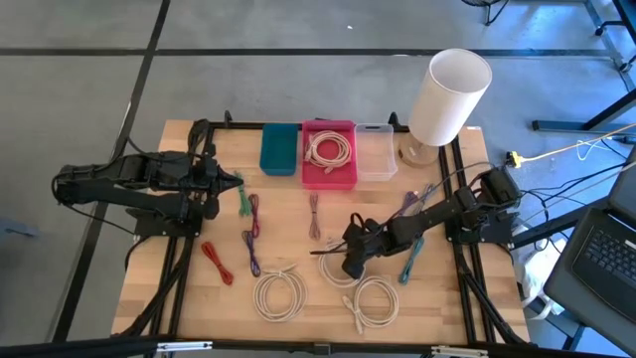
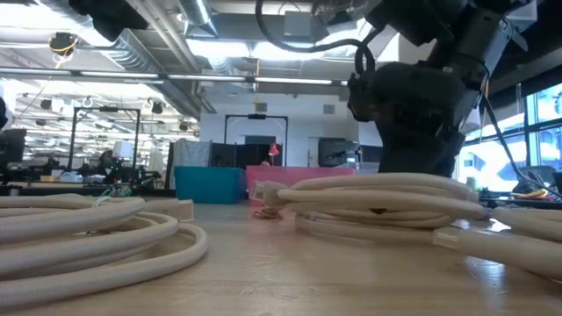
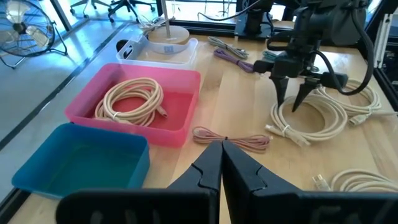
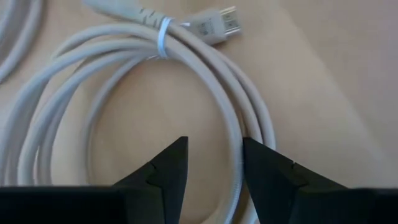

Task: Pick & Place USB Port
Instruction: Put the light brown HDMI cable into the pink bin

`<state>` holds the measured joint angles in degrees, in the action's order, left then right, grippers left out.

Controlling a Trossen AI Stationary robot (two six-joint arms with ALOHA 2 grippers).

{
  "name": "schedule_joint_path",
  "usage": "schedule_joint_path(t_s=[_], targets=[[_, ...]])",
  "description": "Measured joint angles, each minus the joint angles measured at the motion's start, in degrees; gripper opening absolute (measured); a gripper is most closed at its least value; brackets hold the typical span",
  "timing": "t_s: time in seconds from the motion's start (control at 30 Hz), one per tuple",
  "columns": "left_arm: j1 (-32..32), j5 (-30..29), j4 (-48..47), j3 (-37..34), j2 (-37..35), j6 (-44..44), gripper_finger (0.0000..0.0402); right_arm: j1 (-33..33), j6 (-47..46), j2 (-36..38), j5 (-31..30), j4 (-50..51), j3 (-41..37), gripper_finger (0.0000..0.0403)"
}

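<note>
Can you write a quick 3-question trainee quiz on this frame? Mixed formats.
1. True or false: the pink bin already holds a coiled white cable.
2. Multiple choice: the right gripper is over
A. the teal bin
B. a white coiled cable on the table
C. the red cable
3. Fill in: the left gripper has its fingers ____.

Key
1. True; the coil lies inside the pink bin, between the teal bin and the clear bin.
2. B; its open fingers straddle a strand of the coil.
3. Shut; the tips meet, and that arm waits at the table's left side.
</note>
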<state>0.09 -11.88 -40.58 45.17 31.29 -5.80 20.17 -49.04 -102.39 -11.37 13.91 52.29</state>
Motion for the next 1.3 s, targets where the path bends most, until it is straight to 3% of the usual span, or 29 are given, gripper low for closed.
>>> schedule_joint_path(t_s=[0.3, 0.63, 1.0, 1.3], targets=[[0.0, 0.0, 0.0, 0.0, 0.0, -0.9, 0.0004, 0.0, 1.6, -0.2, -1.4, 3.1, 1.3, 0.0154], [0.0, -0.2, 0.0, 0.0, 0.0, -0.9, 0.0004, 0.1, 4.8, -0.3, -0.8, 12.4, 8.2, 0.0154], [0.0, -0.2, 0.0, 0.0, 0.0, -0.6, 0.0004, 0.1, 4.6, -0.3, -4.1, 18.6, 8.5, 0.0154], [0.0, -0.2, 0.0, 0.0, 0.0, -0.5, 0.0004, 0.0, 4.1, -5.6, -1.3, 17.4, 8.9, 0.0152]])
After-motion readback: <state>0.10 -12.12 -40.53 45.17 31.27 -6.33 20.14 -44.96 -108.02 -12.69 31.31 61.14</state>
